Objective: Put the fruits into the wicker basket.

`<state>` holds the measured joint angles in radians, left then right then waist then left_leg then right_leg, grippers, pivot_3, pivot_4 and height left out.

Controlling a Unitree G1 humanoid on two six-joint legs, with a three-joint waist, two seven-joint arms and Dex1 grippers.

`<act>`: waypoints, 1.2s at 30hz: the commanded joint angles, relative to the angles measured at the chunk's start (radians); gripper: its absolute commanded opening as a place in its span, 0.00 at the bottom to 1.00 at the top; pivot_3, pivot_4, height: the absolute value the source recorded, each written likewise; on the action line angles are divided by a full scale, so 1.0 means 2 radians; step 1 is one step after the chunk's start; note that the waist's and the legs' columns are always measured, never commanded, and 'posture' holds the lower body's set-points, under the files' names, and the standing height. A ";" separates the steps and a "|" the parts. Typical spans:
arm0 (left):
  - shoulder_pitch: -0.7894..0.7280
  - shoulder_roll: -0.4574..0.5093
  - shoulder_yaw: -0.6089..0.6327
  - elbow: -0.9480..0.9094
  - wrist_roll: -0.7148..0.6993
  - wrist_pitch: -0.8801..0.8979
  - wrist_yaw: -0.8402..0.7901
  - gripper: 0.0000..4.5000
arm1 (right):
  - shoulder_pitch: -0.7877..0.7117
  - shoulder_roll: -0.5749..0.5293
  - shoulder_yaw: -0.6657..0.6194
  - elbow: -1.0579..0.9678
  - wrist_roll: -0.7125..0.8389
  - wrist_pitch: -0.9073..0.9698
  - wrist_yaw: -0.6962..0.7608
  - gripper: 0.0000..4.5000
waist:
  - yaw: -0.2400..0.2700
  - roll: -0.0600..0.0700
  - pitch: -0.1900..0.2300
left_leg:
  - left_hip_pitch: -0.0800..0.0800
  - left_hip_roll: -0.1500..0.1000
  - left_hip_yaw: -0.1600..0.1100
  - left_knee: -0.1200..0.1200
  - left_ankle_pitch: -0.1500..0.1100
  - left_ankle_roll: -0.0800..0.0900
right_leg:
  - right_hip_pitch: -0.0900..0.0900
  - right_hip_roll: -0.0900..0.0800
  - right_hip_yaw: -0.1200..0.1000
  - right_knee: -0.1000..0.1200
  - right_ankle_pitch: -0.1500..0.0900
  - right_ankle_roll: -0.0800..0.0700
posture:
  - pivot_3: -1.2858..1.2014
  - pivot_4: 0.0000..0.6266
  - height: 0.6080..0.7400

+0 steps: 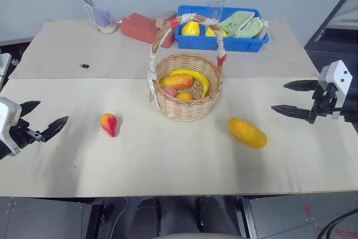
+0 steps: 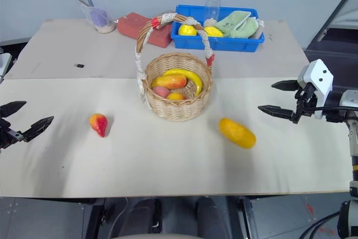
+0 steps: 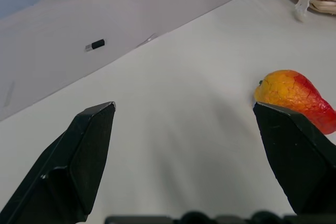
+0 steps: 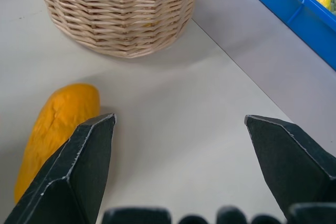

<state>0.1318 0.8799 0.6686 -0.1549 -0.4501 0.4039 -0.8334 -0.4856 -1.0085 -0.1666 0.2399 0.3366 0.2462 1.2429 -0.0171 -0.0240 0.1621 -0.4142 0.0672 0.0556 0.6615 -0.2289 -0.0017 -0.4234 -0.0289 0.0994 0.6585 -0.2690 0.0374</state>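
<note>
A small red-and-yellow pear-shaped fruit (image 1: 108,123) lies on the table left of the wicker basket (image 1: 187,104). A larger orange-yellow mango-like fruit (image 1: 247,132) lies to the basket's right front. The basket holds a banana and several other fruits under its taped arched handle. My left gripper (image 1: 43,117) hovers open at the table's left side, well left of the pear-shaped fruit (image 3: 294,98). My right gripper (image 1: 286,97) hovers open at the right side, apart from the mango-like fruit (image 4: 55,124). Both grippers hold nothing.
A blue plastic tray (image 1: 221,42) with yellow fruits, a green cloth and a clear glass stands behind the basket. A red block (image 1: 142,27) and a clear cup (image 1: 102,15) sit at the back left. A small dark object (image 1: 84,66) lies on the table.
</note>
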 commanded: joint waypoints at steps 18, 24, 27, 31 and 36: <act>-0.072 -0.169 -0.163 -0.068 0.030 0.077 0.205 1.00 | -0.043 -0.001 0.017 -0.229 0.149 0.171 0.048 0.97 | 0.002 0.000 0.000 | 0.000 0.000 -0.001 0.002 0.000 0.000 | 0.000 0.000 0.000 0.002 0.000 0.000 | 0.52 0.24 0.94; -0.101 -0.192 -0.196 -0.029 0.042 0.078 0.214 1.00 | -0.053 0.003 0.025 -0.232 0.151 0.165 0.049 0.97 | 0.002 0.000 0.000 | 0.000 0.000 -0.001 0.002 0.000 0.000 | 0.000 0.000 0.000 0.002 0.000 0.000 | 0.52 0.24 0.94; -0.111 -0.197 -0.206 -0.018 0.047 0.077 0.216 1.00 | -0.058 0.006 0.026 -0.232 0.151 0.163 0.048 0.97 | 0.003 0.000 0.000 | 0.000 0.000 -0.001 0.002 0.000 0.000 | 0.000 0.000 0.000 0.002 0.000 0.000 | 0.52 0.24 0.94; -0.122 -0.201 -0.204 -0.007 0.051 0.072 0.219 0.88 | -0.060 0.009 0.026 -0.233 0.152 0.165 0.046 1.00 | 0.002 0.000 0.000 | 0.000 0.000 -0.001 0.002 0.000 0.000 | 0.000 0.000 0.000 0.002 0.000 0.000 | 0.52 0.24 0.94; -0.121 -0.199 -0.205 -0.005 0.054 0.059 0.211 0.42 | -0.063 0.014 0.021 -0.244 0.169 0.177 0.041 1.00 | 0.002 0.000 0.000 | 0.000 0.000 -0.001 0.002 0.000 0.000 | 0.000 0.000 0.000 0.002 0.000 0.000 | 0.52 0.24 0.94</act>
<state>-0.1056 0.4749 0.2515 -0.1562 -0.3500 0.5547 -0.4059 -0.5832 -0.9836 -0.0926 -0.2102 0.6377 0.5846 1.3286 -0.0126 -0.0245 0.1619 -0.4149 0.0664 0.0528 0.6652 -0.2289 -0.0016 -0.4230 -0.0287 0.0993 0.6626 -0.2690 0.0374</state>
